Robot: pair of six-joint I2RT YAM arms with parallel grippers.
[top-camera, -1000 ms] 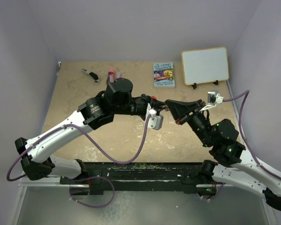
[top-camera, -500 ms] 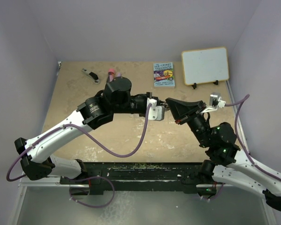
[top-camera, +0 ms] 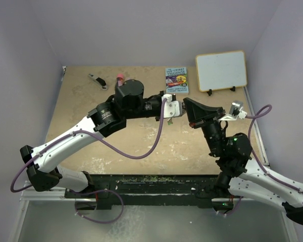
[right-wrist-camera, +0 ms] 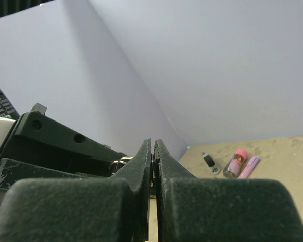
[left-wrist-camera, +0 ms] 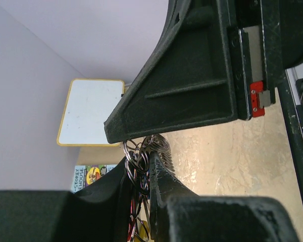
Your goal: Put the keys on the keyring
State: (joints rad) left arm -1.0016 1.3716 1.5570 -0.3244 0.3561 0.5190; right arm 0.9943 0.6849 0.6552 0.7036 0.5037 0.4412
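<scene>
Left gripper [left-wrist-camera: 139, 169]: sat nearly closed, clamped on the keyring [left-wrist-camera: 160, 145] and its tangle of wire loops.
Right gripper [right-wrist-camera: 152, 151]: pressed fully together, close against the left fingertips; could not tell whether anything was pinched.
Keyring: hung above the table [top-camera: 116, 146], mid-scene, where both grippers met.
Keys [left-wrist-camera: 133, 229]: perhaps the red bit low among the loops; mostly hidden.
Backdrop: whiteboard [top-camera: 221, 70] stood beside a book [top-camera: 177, 80].

The left gripper [left-wrist-camera: 140, 170], its two black fingers nearly closed, pinches a silvery beaded keyring [left-wrist-camera: 160, 147] tangled with thin wire loops [left-wrist-camera: 133, 151]. The black wedge-shaped right gripper [left-wrist-camera: 122, 128], with a small red tab [left-wrist-camera: 257, 98] on its side, fills the upper frame, its tip right at the ring. Behind lie a beige marbled tabletop [left-wrist-camera: 227, 151], a yellow-framed whiteboard [left-wrist-camera: 91, 118], a colourful paperback book [left-wrist-camera: 93, 176] and a lilac wall [left-wrist-camera: 65, 50].
</scene>
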